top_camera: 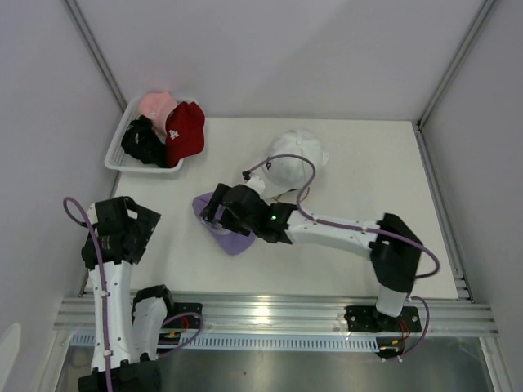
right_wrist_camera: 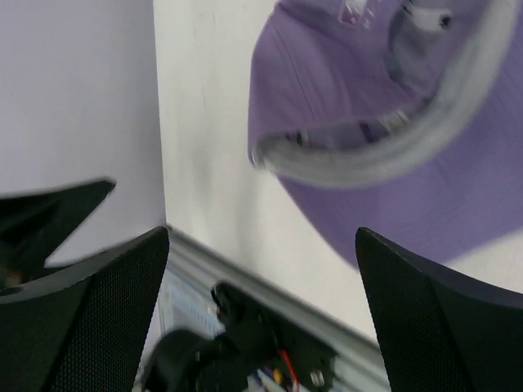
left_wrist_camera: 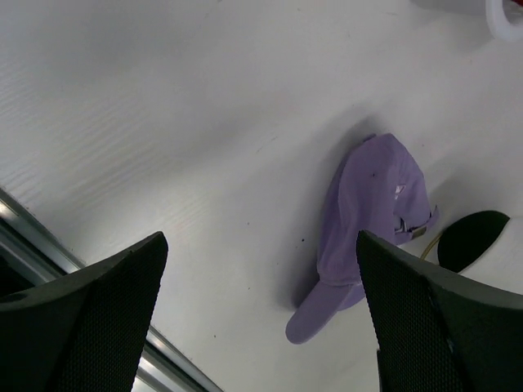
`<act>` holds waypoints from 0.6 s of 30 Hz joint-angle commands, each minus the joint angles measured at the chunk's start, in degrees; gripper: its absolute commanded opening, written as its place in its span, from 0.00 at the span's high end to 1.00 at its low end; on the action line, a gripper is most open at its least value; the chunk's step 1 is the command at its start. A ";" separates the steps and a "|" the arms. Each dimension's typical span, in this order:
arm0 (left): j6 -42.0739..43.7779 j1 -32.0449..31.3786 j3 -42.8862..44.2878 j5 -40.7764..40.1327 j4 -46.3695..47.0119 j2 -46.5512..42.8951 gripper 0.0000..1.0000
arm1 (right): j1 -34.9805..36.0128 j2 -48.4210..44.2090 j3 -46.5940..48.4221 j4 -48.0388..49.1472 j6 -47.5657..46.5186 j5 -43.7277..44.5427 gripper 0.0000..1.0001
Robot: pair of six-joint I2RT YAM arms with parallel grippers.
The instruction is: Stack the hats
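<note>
Right jaws wide apart, empty, poised over lavender cap (right_wrist_camera: 327,82) lying on worktop (top_camera: 376,171), likely for pickup toward white cap (top_camera: 298,155). Left jaws spread, empty, parked aside.

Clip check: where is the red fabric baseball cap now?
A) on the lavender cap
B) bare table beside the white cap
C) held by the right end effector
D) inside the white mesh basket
D: the red fabric baseball cap lies in the white mesh basket, beside a black fabric cap.
</note>
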 commanded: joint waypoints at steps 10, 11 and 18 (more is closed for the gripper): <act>10.93 14.20 -4.09 10.57 3.65 -2.83 0.01 | -0.19 20.25 13.85 11.33 8.71 6.89 0.01; 11.81 15.25 -4.09 10.66 4.18 -2.65 0.01 | -0.20 21.13 15.77 10.46 8.63 6.90 0.01; 12.87 16.67 -4.09 11.63 5.41 -1.07 0.01 | -0.37 26.76 22.21 7.37 7.49 4.88 0.16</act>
